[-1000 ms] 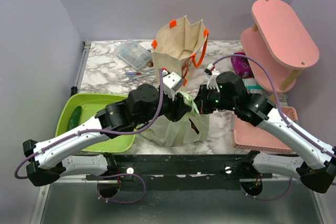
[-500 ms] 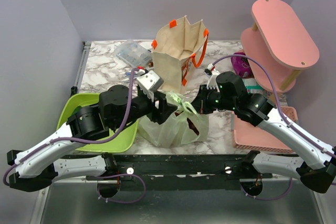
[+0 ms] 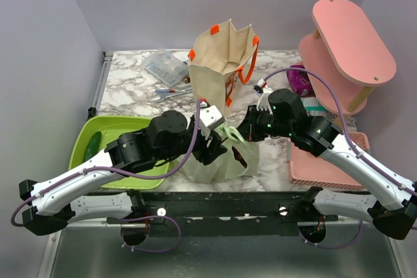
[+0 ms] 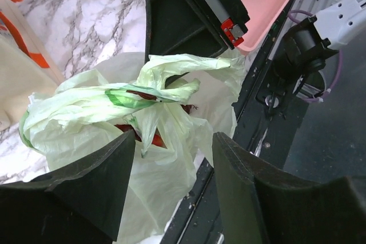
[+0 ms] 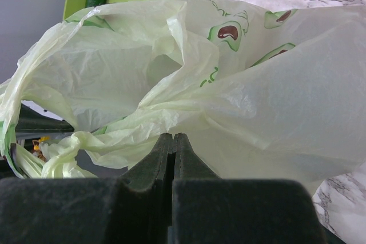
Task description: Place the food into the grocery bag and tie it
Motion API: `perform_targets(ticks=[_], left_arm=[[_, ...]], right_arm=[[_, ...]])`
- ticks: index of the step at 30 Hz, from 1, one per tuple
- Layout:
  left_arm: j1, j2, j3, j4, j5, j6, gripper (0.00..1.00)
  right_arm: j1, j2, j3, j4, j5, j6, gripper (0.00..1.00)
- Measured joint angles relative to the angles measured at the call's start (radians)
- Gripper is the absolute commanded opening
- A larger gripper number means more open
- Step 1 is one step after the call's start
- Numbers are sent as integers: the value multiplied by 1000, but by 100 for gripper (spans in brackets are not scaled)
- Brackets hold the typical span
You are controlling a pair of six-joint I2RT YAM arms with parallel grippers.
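Note:
The light green grocery bag point(image 3: 218, 161) with avocado prints stands at the table's near edge, its handles twisted together on top. Red food point(image 4: 130, 130) shows dimly through the plastic; the other food is hidden inside. My left gripper point(image 3: 214, 140) is open, with its fingers point(image 4: 108, 170) spread just short of the bag's point(image 4: 143, 98) twisted top and not gripping it. My right gripper point(image 3: 246, 131) is shut, its tips point(image 5: 172, 136) pinching a bunched strand of the bag point(image 5: 240, 101) at its right side.
A stiff beige tote point(image 3: 225, 56) with orange handles stands behind the bag. A green tray point(image 3: 124, 131) with a cucumber point(image 3: 93, 146) lies at the left. A pink basket point(image 3: 326, 161) and a pink shelf point(image 3: 352, 40) are at the right. A clear box point(image 3: 164, 66) sits at the back.
My left arm swung out to the left, away from the bag, then came back; its open gripper is now just short of the bag's twisted top. The right arm has not moved.

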Motion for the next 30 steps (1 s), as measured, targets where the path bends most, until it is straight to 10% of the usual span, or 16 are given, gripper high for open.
perform_targets(ticks=[30], left_arm=[[0,-232,-434,578,15,351,46]], right_arm=[[0,30,0,0,-15,6,1]])
